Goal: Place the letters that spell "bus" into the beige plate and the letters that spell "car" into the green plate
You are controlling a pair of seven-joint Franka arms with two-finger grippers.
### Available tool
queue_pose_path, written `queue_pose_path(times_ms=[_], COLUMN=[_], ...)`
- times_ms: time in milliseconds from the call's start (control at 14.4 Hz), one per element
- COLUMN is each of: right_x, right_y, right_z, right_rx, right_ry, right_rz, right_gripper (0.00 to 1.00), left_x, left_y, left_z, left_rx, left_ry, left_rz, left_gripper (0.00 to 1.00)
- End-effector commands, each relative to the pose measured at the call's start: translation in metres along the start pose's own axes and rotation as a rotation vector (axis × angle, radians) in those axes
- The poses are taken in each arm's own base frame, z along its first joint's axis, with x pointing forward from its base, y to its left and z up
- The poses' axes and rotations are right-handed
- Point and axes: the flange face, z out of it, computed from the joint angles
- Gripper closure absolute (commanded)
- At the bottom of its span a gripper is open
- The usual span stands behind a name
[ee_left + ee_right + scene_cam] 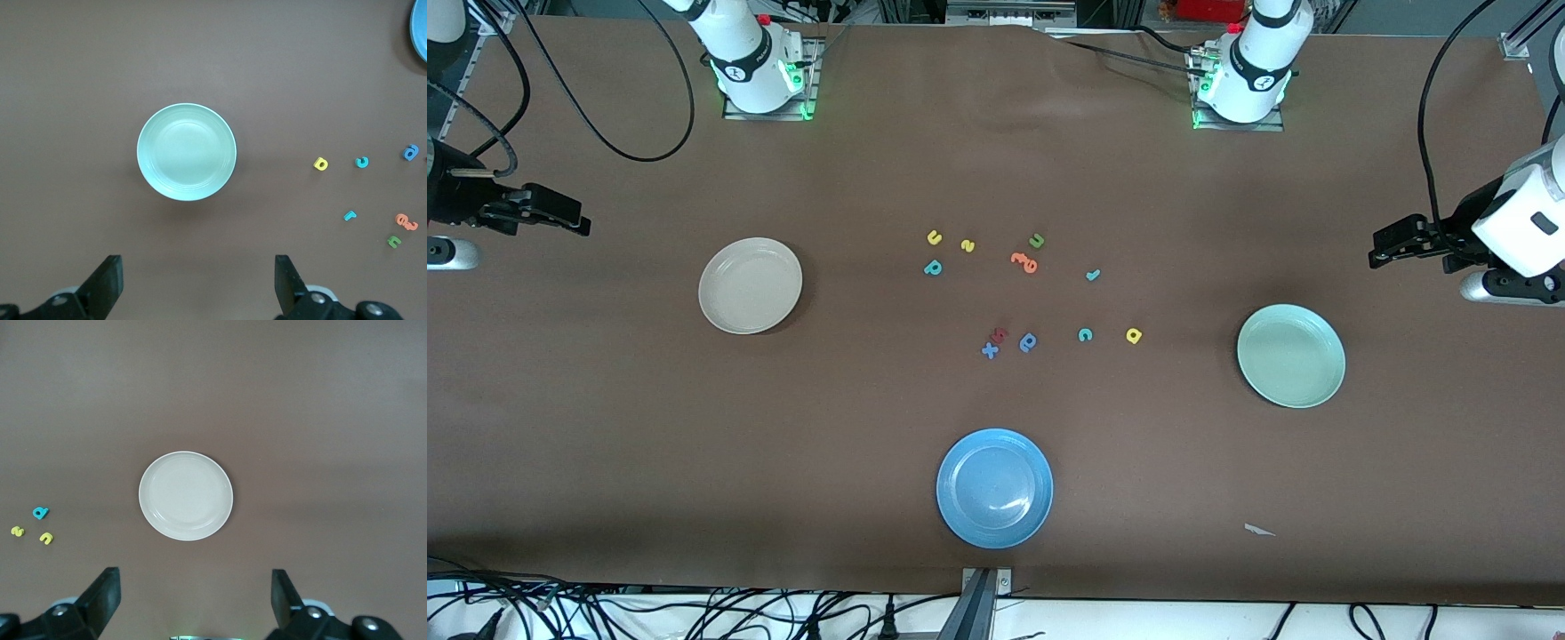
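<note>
Six small foam letters matter here, and none is in a plate yet. Taking the blue plate (994,487), nearest the front camera, as the landmark: farther from the camera than it lie the teal c (1085,334) and the yellow a (1134,335), toward the left arm's end, with a dark blue looped letter (1028,341), a blue x (990,350) and a red letter (1000,334) beside them. Farther still sits the teal r (1093,275), then the teal b (933,267), the orange letters (1024,261), the yellow s (967,245), the yellow u (934,236) and a green u (1037,240). The beige plate (750,285) lies toward the right arm's end of the bench (605,427), the green plate (1290,356) toward the left arm's end.

The letters look very light, soft and thin, lying flat; I judge a pinch across a straight stroke or the outer edges would hold best, and that they could skid or flip if nudged.

The left gripper (1392,244) hangs above the green plate's end, jaws spread wide and holding nothing; the right gripper (560,216) hangs likewise above the beige plate's end, wide and bare.

The left wrist view shows the c, a and r near the green plate but not the b, u and s; the right wrist view shows those three and the beige plate only. The front view alone shows everything together.
</note>
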Motion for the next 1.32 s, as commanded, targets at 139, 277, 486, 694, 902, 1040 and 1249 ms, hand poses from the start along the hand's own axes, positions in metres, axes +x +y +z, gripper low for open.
queue_pose_path(times_ms=[139,277,486,694,902,1040,1249], right_x=[0.001,0.009,0.019,0.024,0.050,0.059,0.063], right_y=[0.018,0.031,0.026,0.002,-0.049,-0.085,-0.124], right_z=[0.008,0.013,0.019,0.025,0.045,0.061,0.084], right_rx=[0.003,0.015,0.006,0.003,0.000,-0.003,0.001], right_ry=[-0.017,-0.014,-0.015,-0.019,0.022,0.000,-0.030], right_rz=[0.042,0.069,0.155,0.112,0.029,-0.007,0.032], right_gripper=[0.00,0.00,0.00,0.00,0.00,0.00,0.00], left_x=[0.015,0.028,0.051,0.068,0.072,0.058,0.029], left_y=[0.017,0.031,0.059,0.114,0.159,0.181,0.206], left_z=[0.028,0.048,0.092,0.138,0.197,0.235,0.297], left_rx=[0.012,-0.048,-0.052,-0.065,-0.063,-0.057,-0.042], left_ry=[-0.050,-0.050,-0.052,-0.033,0.021,0.040,0.082], left_rz=[0.029,0.034,0.045,0.011,-0.023,-0.024,0.004], left_gripper=[0.00,0.00,0.00,0.00,0.00,0.00,0.00])
